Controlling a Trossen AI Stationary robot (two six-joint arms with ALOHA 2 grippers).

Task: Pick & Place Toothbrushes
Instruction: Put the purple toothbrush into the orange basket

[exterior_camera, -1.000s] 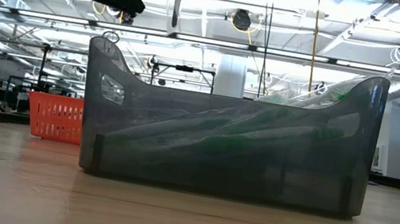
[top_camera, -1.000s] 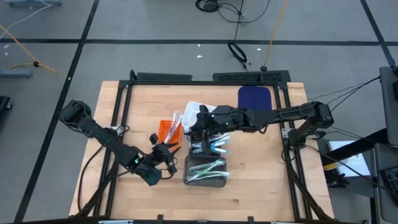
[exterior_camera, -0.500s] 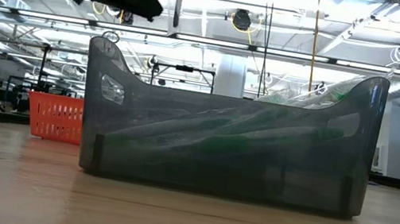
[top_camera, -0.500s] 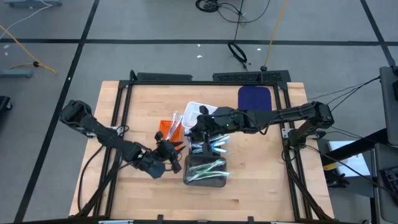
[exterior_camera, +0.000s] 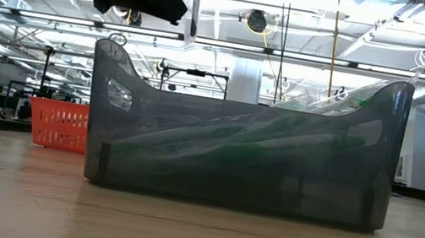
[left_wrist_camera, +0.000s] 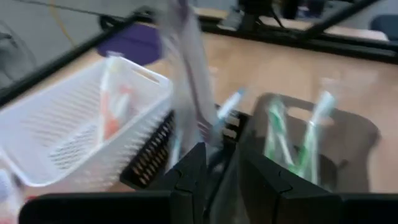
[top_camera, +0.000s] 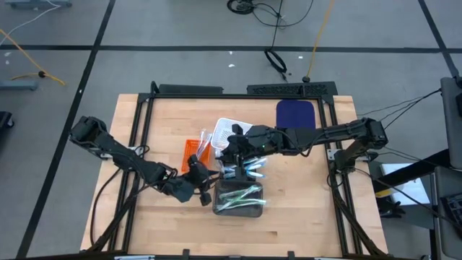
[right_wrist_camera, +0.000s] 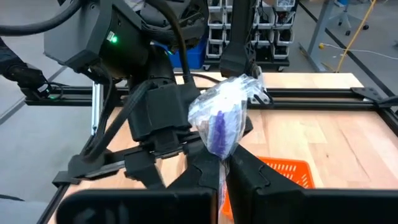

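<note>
My left gripper (top_camera: 202,180) (left_wrist_camera: 219,160) hovers by the left end of the grey bin (top_camera: 238,202) (exterior_camera: 243,141), part open and empty, near a clear-wrapped toothbrush with a purple accent (left_wrist_camera: 186,81). In the low view this toothbrush shows as a thin, slightly tilted stick (exterior_camera: 195,1). My right gripper (top_camera: 232,148) (right_wrist_camera: 222,163) is raised over the baskets, shut on that clear-wrapped purple toothbrush (right_wrist_camera: 219,121). Green toothbrushes (left_wrist_camera: 277,134) lie in the grey bin. My left gripper has nothing between its two fingers. The toothbrush hangs from my right gripper, lifted clear of the table and baskets. My right gripper pinches the crinkled clear wrapper (right_wrist_camera: 221,149) of its toothbrush between the two fingers. The wrapped end sticks out beyond the fingertips, clear of everything.
An orange basket (top_camera: 192,152) (right_wrist_camera: 289,171), a white basket (top_camera: 229,128) (left_wrist_camera: 143,78) and a black basket (top_camera: 244,172) (left_wrist_camera: 152,158) holding blue toothbrushes stand just beyond the grey bin. A dark blue mat (top_camera: 296,113) lies at the far right. Bare wood lies to the near side.
My left gripper has swung toward the table's right, nearer the grey bin, and turned at the wrist while staying part open and empty. The toothbrush in my right gripper has stayed almost in place and now leans a little in the low view.
</note>
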